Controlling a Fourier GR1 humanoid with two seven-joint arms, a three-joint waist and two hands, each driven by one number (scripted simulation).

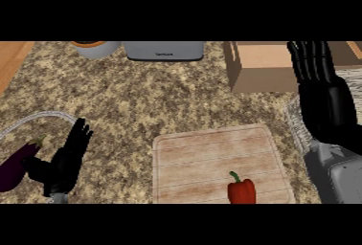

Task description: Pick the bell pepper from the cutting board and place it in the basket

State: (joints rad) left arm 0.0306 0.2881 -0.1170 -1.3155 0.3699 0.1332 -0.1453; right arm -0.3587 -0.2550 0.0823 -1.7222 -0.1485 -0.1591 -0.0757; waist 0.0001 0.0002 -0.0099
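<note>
A red bell pepper (242, 190) with a green stem stands near the front edge of the pale wooden cutting board (212, 153). My right hand (314, 67) is raised high at the right, fingers straight and open, holding nothing, well beyond the pepper. Part of a wire basket (297, 125) shows at the right edge, mostly hidden behind my right forearm. At the lower left my left hand (65, 160) rests open with fingers up.
A purple eggplant (17, 165) lies at the left edge beside the left hand, near a curved wire rim (39, 116). At the back stand a cardboard box (260, 64), a grey appliance (164, 50) and a grey pot (96, 48).
</note>
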